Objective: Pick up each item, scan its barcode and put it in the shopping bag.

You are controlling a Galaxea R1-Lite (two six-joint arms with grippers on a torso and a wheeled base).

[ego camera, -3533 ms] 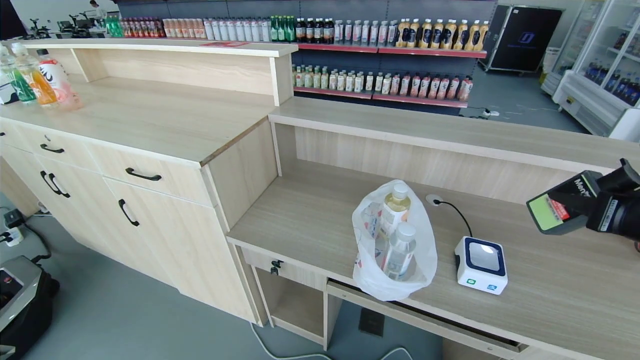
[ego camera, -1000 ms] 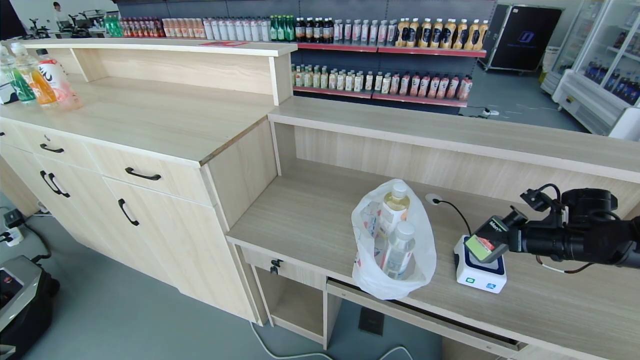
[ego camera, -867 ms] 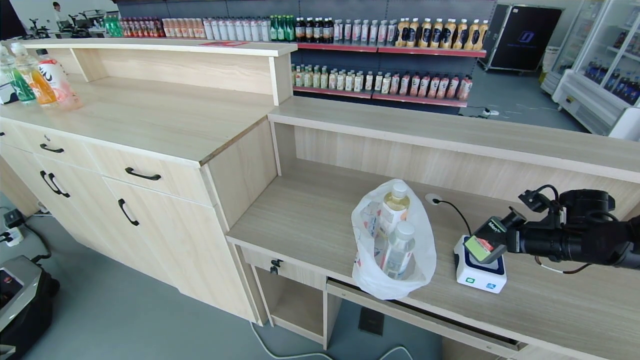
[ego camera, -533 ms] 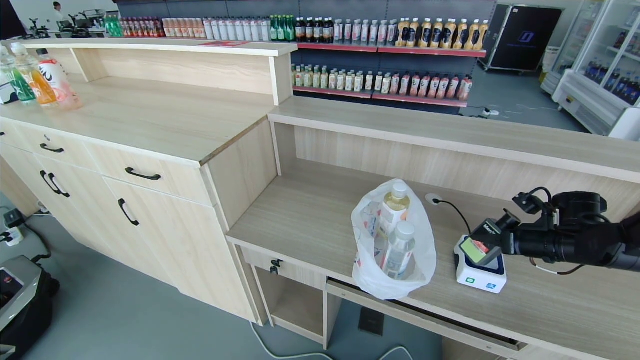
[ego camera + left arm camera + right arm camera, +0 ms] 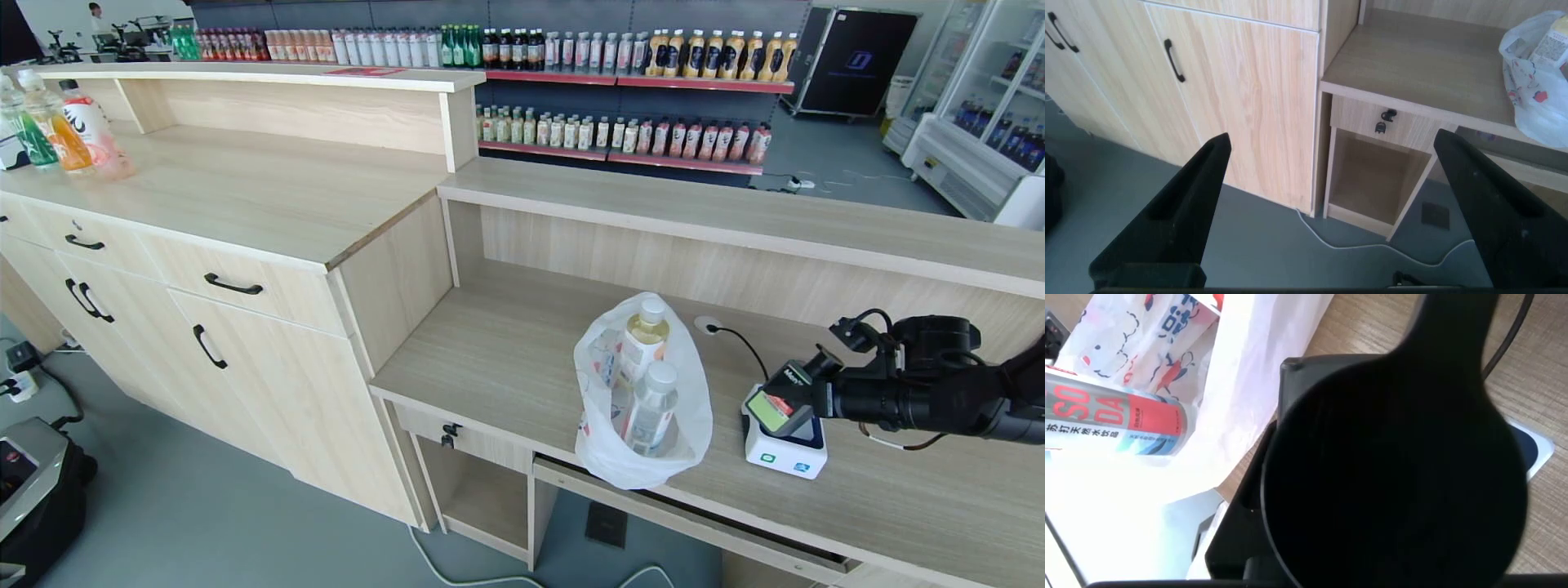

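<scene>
My right gripper (image 5: 819, 398) is shut on a black box with a green end face (image 5: 771, 407), holding it tilted just above the white barcode scanner (image 5: 782, 452) on the low desk. In the right wrist view the black box (image 5: 1388, 465) blocks most of the scene, with an edge of the scanner (image 5: 1538, 455) beside it. To the scanner's left stands the white plastic shopping bag (image 5: 643, 400) with two bottles upright inside (image 5: 651, 398). My left gripper (image 5: 1333, 139) hangs open and empty over the floor beside the cabinet, and the bag (image 5: 1538, 77) lies far off to its side.
The scanner's black cable (image 5: 744, 347) runs to a grommet at the back of the desk. A raised ledge (image 5: 735, 216) borders the desk behind. Three drink bottles (image 5: 57, 122) stand on the higher counter far left. Stocked shelves (image 5: 620, 90) line the background.
The right gripper has carried the black box from high at the right down and leftward to just over the scanner, easing slightly lower and further left in the last second.
</scene>
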